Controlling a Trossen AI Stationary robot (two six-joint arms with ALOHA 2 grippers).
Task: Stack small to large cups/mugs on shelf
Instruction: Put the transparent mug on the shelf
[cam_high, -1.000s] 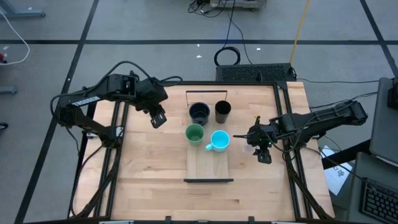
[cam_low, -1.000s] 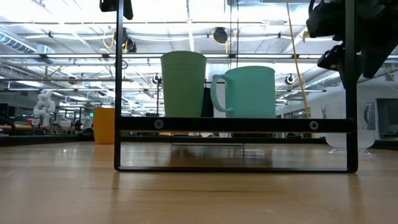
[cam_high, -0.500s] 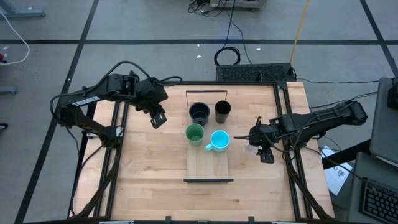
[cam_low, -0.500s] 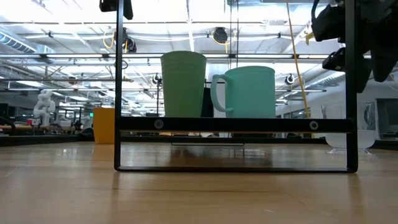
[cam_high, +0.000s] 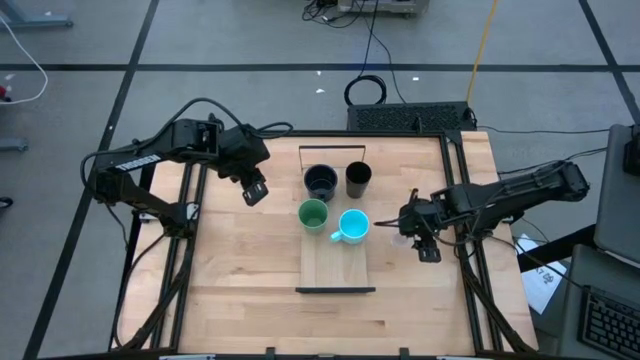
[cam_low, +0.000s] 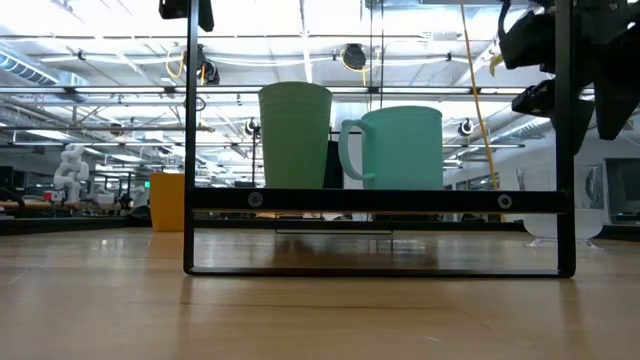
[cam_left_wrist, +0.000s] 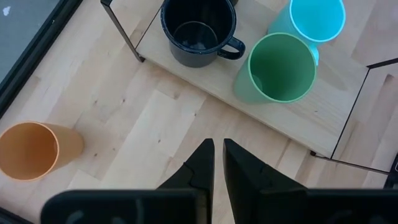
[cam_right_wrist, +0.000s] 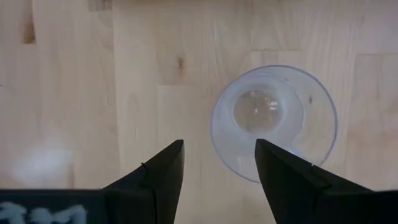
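Observation:
On the shelf (cam_high: 335, 265) stand the dark mug (cam_high: 320, 181), the tall black cup (cam_high: 358, 178), the green cup (cam_high: 313, 214) and the bright blue mug (cam_high: 353, 226). The small clear cup (cam_right_wrist: 273, 121) stands upright on the tabletop to the right of the shelf. My right gripper (cam_right_wrist: 219, 165) hovers open just above and beside it, touching nothing. The orange cup (cam_left_wrist: 28, 149) stands on the tabletop left of the shelf, hidden under my left arm in the high view. My left gripper (cam_left_wrist: 217, 162) hangs shut above the table between the orange cup and the shelf.
The shelf's dark end frame (cam_low: 370, 200) stands raised across the near end, with thin posts at the corners. The clear cup (cam_high: 400, 238) is close to the blue mug's side of the shelf. Bare wood (cam_high: 240, 270) lies near the table's near left side.
My right gripper has edged slightly down and toward the table's right and stayed open. The cups and my left arm have kept still.

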